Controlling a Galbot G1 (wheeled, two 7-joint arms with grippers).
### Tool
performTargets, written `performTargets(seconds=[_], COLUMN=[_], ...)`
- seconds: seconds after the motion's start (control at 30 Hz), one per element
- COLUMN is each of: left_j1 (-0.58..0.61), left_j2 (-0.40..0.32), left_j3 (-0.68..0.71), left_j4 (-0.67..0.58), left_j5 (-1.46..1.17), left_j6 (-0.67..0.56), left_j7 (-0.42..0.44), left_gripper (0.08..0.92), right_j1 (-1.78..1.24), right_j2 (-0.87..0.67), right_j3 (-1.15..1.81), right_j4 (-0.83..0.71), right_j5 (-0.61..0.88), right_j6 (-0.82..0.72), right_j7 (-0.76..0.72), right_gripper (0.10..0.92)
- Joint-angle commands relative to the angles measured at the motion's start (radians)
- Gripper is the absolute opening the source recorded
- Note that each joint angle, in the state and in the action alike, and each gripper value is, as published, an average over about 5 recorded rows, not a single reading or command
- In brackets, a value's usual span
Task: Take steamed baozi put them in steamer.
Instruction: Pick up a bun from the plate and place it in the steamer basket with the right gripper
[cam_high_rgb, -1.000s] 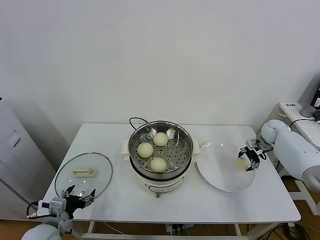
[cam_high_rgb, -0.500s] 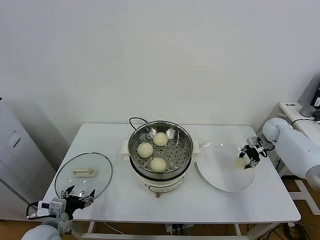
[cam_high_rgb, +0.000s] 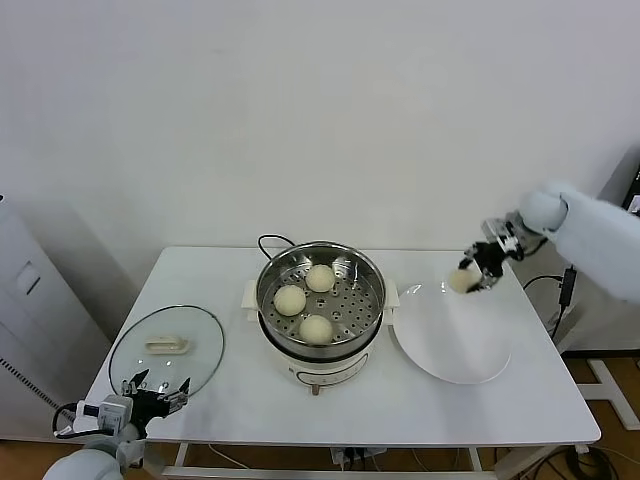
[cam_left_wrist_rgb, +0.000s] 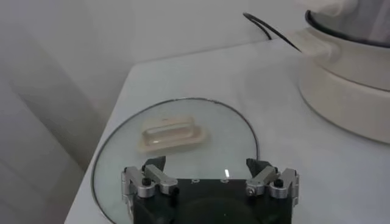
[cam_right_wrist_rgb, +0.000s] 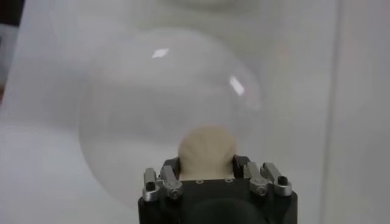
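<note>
Three pale cream baozi (cam_high_rgb: 316, 329) lie on the perforated tray inside the shiny steel steamer (cam_high_rgb: 372, 272) at the table's middle. A fourth baozi (cam_high_rgb: 460, 282) hangs in the air above the far edge of the white plate (cam_high_rgb: 452, 352), with my right gripper (cam_high_rgb: 472, 275) shut on it. The right wrist view shows this baozi (cam_right_wrist_rgb: 206, 151) pinched between the two fingers, with the plate (cam_right_wrist_rgb: 128, 103) below. My left gripper (cam_high_rgb: 152, 386) rests open at the table's front left corner, over the near rim of the glass lid (cam_left_wrist_rgb: 183, 131).
The round glass lid (cam_high_rgb: 166, 347) with a cream handle (cam_high_rgb: 168, 345) lies flat left of the steamer. A black cord (cam_high_rgb: 268, 241) runs behind the pot. The steamer's white base (cam_left_wrist_rgb: 347, 85) shows in the left wrist view.
My right gripper closed on the baozi on the plate and lifted it up and toward the steamer. The left arm stayed still.
</note>
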Motion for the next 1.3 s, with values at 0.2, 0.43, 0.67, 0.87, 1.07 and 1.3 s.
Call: performTargets(seconds=[0.2,0.43,0.67,0.87,1.07,1.3], left_j1=[0.003,0.001,0.0,0.0,0.002,0.002], left_j2=[-0.009,-0.011,-0.01,-0.011,-0.014,-0.017], left_j3=[0.003,0.001,0.001,-0.001,-0.006,-0.007], left_j4=[-0.009,-0.013,-0.012,-0.009,-0.008,-0.004], left_j5=[0.012,0.012,0.012,0.012,0.011,0.011], left_j6=[0.005,0.006,0.006,0.006,0.005,0.004], left_j7=[-0.005,-0.008,-0.008,-0.009,-0.01,-0.01], left_gripper=[0.823,0.823,0.823,0.823,0.823,0.823], right_j1=[0.382,0.387,0.343,0.297,0.242,0.162], right_j2=[0.146,0.204,0.231,0.248,0.256,0.273], right_j3=[-0.344,-0.377,-0.385,-0.387,-0.385,-0.354], right_j4=[0.249,0.326,0.376,0.389,0.384,0.339], right_j5=[0.455,0.581,0.641,0.636,0.586,0.51], right_j6=[-0.315,-0.427,-0.494,-0.519,-0.527,-0.522], right_j7=[0.136,0.242,0.334,0.377,0.404,0.407], right_gripper=[0.533,0.534,0.535,0.535,0.535,0.535])
